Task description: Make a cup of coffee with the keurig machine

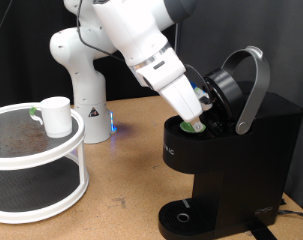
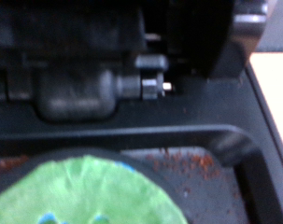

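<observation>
**Gripper at the open brewer, one pod at its tip**

One keurig machine [image 1: 226, 150] stands on the desk [image 1: 131, 140], its hinged lid raised. The gripper [image 1: 194, 122] reaches down into the machine's open top, where one green-topped pod [image 1: 193, 126] sits at its tip; whether the fingers are spread or clamped cannot be told. The wrist view shows the pod's green top [image 2: 80, 196] close up. One white cup [image 1: 56, 116] stands well apart from the machine, on the upper level of one two-tier white stand [image 1: 41, 190].
</observation>
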